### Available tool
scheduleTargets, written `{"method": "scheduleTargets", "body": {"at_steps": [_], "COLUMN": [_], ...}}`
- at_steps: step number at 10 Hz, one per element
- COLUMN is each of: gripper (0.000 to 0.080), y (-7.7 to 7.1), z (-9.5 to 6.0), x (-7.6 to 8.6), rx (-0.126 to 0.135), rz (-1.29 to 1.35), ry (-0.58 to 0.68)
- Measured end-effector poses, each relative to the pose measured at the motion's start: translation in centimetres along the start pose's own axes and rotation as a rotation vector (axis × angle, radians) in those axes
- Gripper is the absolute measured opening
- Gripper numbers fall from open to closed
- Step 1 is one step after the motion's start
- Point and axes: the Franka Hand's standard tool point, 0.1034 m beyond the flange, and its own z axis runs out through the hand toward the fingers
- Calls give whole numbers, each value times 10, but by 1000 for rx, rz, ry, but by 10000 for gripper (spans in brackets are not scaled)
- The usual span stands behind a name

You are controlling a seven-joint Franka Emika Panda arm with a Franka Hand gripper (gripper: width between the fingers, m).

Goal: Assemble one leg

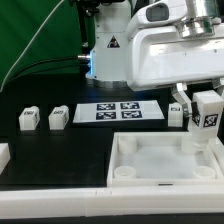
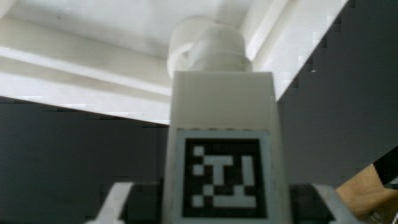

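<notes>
Table (image 1: pixel 60 150), black and wide, fills your exterior view. The white arm (image 1: pixel 165 45) looms over the far side at that view's right. Below it, on the near side and toward the view's right, lies the panel (image 1: pixel 160 180), a large white square with a raised rim. The marker board (image 1: pixel 118 111) lies flat at mid-table, well apart from the arm's work.

Your leg (image 1: pixel 207 118) is clamped upright between the fingers (image 2: pixel 125 205), which are closed on its sides. Its black-and-white tag faces the exterior camera. It hangs at the panel's far corner on the exterior view's right. You cannot tell from these frames whether its lower end touches the rim.

From the wrist, the same leg (image 2: pixel 222 130) runs up the middle of the frame. Its tag is nearest the lens, and its rounded tip points at the panel's (image 2: pixel 71 60) white edge.

Two more legs (image 1: pixel 28 120) (image 1: pixel 57 117) stand side by side, near each other but apart, on the table toward the exterior view's left. They are clear of the marker board.
</notes>
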Motion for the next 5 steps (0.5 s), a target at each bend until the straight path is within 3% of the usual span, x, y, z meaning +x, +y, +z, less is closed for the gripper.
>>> {"method": "scheduleTargets", "body": {"at_steps": [3, 5], "gripper": [294, 294], "y": [4, 4], "z": [12, 16], "x": [18, 18], "rx": [-1, 1], "rz": [4, 4], "ry": [16, 13]}}
